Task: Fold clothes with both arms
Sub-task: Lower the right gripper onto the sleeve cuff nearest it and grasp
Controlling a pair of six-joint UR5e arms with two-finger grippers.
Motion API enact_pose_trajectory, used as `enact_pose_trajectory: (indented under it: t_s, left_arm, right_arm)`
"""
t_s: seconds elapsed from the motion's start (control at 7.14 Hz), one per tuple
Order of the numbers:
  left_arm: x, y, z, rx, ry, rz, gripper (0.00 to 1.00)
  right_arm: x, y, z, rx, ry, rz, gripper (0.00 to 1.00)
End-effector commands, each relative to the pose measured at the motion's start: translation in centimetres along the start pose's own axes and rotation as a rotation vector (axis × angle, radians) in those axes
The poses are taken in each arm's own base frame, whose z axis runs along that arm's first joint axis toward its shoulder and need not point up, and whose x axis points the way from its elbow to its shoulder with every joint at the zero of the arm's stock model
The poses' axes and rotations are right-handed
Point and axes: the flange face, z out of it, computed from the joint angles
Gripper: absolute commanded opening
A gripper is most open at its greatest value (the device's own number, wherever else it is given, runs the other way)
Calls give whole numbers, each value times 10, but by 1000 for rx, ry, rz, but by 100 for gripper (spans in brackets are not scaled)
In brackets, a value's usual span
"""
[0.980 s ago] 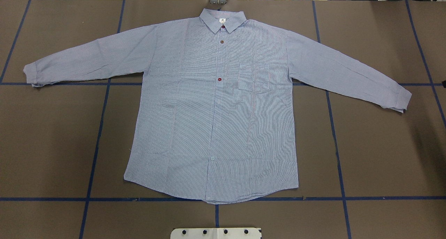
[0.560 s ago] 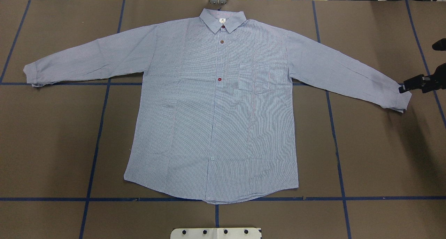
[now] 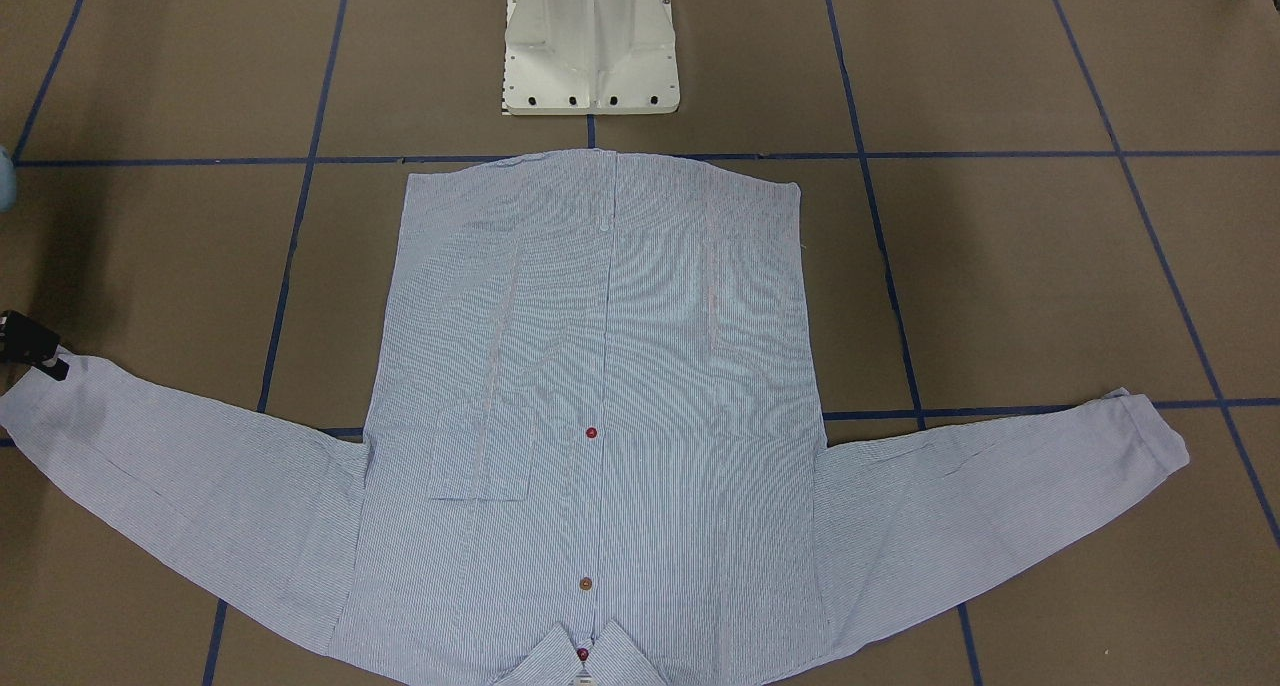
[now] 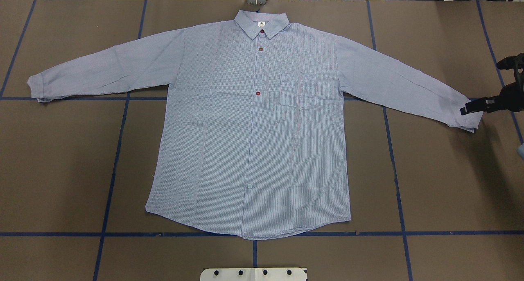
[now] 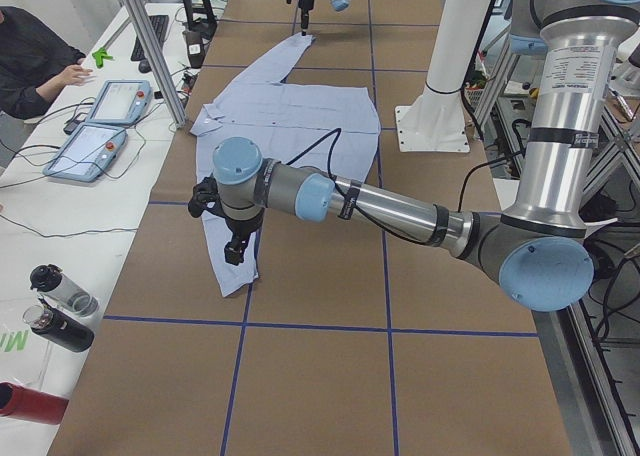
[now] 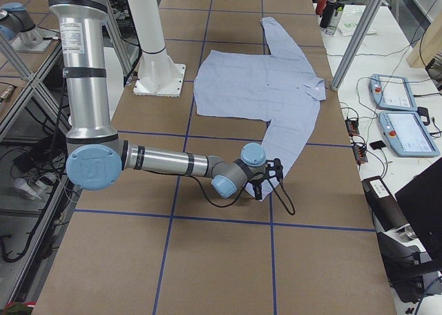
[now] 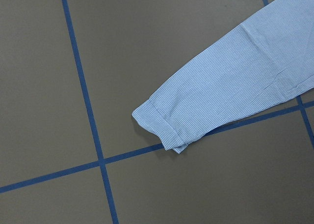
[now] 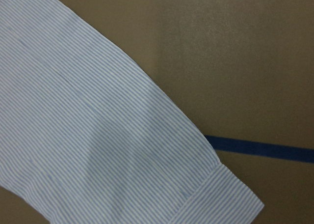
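The striped light blue shirt (image 4: 254, 129) lies flat and face up on the brown table, sleeves spread, collar at the far edge. My right gripper (image 4: 466, 109) hangs over the outer end of the shirt's own left cuff (image 4: 470, 121), and also shows in the front-facing view (image 3: 50, 366) and the right exterior view (image 6: 266, 184). It is open. My left gripper (image 5: 232, 248) shows only in the left exterior view, held above the other cuff (image 7: 162, 123). It is open. No fingers show in either wrist view.
The white pedestal base (image 3: 590, 56) stands at the robot's side of the table. Blue tape lines (image 4: 114, 150) grid the brown cover. Beside the far edge are teach pendants (image 5: 100, 126), bottles (image 5: 55, 306) and a seated operator (image 5: 30, 56).
My right gripper has come in from the overhead view's right edge and moved leftwards to the end of the cuff. The shirt has not moved.
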Motion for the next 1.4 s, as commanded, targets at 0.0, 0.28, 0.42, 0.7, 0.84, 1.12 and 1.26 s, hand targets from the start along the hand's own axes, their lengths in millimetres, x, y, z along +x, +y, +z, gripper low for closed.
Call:
enact_pose_trajectory:
  t_s: [0.0, 0.28, 0.42, 0.7, 0.84, 1.12, 1.26]
  left_arm:
    - [3, 0, -4, 8, -1, 8, 100]
    - [3, 0, -4, 8, 1, 8, 100]
    - [3, 0, -4, 8, 1, 8, 100]
    - [3, 0, -3, 7, -1, 7, 100]
    - [2, 1, -3, 6, 1, 8, 100]
    - [2, 2, -3, 5, -1, 6, 100]
    - [2, 2, -3, 5, -1, 5, 100]
  right_arm:
    - [5, 14, 0, -37, -31, 11, 98]
    - [2, 16, 5, -49, -26, 9, 92]
    - [-4, 14, 9, -53, -27, 1, 89]
    - [-10, 17, 17, -78, -18, 1, 74]
    - [-9, 18, 16, -80, -21, 3, 68]
    - [-1, 16, 6, -68, -26, 16, 68]
    - [1, 15, 4, -67, -31, 19, 68]
